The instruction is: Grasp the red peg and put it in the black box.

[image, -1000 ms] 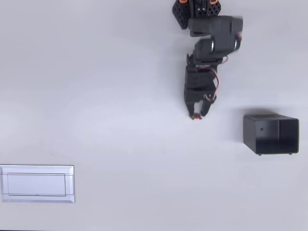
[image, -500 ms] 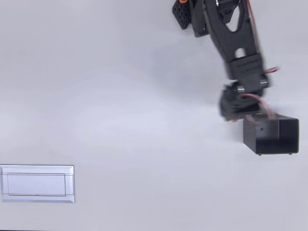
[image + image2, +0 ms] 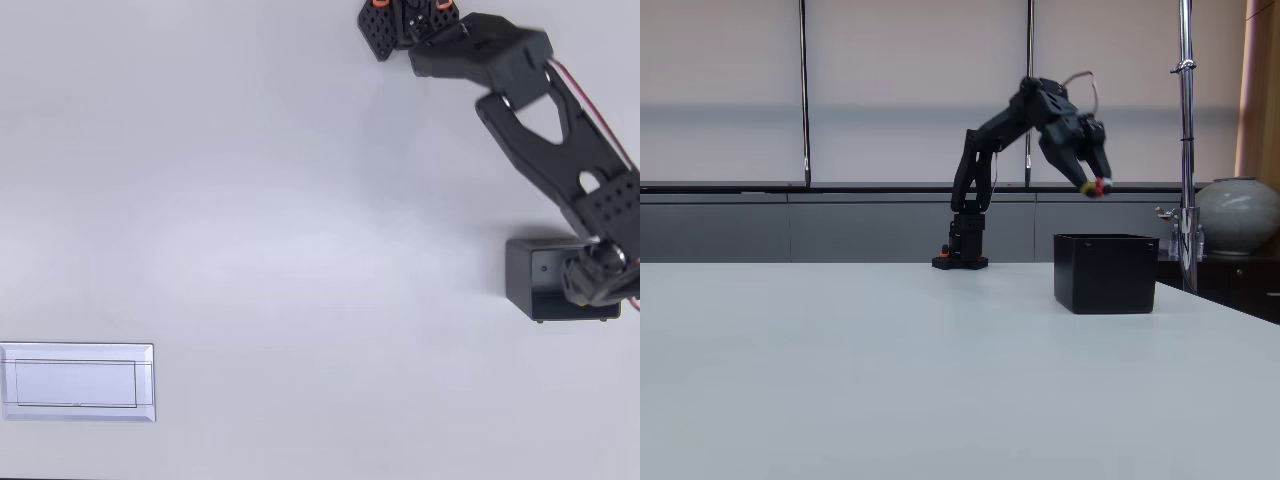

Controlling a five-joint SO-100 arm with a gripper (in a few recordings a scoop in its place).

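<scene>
In the fixed view my gripper (image 3: 1095, 187) hangs in the air above the black box (image 3: 1105, 272), shut on the red peg (image 3: 1100, 186), which shows as a small red spot at the fingertips. The peg is well clear of the box's rim, over its middle to right part. From overhead, the arm reaches to the right and its wrist and gripper (image 3: 600, 277) cover the right half of the black box (image 3: 540, 285); the peg is hidden there. The box stands upright on the table with its opening facing up.
A flat white tray (image 3: 77, 382) lies at the lower left of the overhead view, far from the box. The arm's base (image 3: 400, 25) sits at the top edge. Behind the table stand a metal pole (image 3: 1185, 150) and a round vase (image 3: 1238, 215).
The arm has swung from the middle of the table to the right and risen, carrying the peg from beside the box to above it.
</scene>
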